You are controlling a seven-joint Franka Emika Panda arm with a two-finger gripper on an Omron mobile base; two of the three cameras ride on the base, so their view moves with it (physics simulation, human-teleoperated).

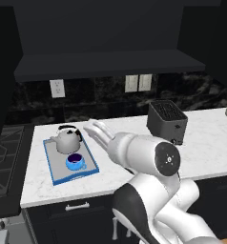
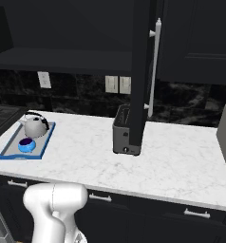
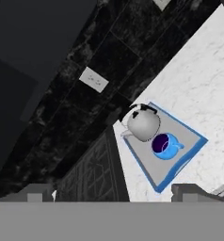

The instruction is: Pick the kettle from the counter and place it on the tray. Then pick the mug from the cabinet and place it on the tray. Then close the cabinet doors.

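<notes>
The pincer is wide apart and holds nothing. It hangs in the air above the white table, just beside the blue tray. The grey kettle and the little blue mug both sit on the tray, down below the pincer. The cabinet door stands open, far off to its side, above the toaster.

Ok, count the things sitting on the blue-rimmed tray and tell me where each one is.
2. The kettle stands at the tray's end nearer the backsplash; the mug sits just in front of it, toward the counter's front edge. Nothing else appears on the tray.
</notes>
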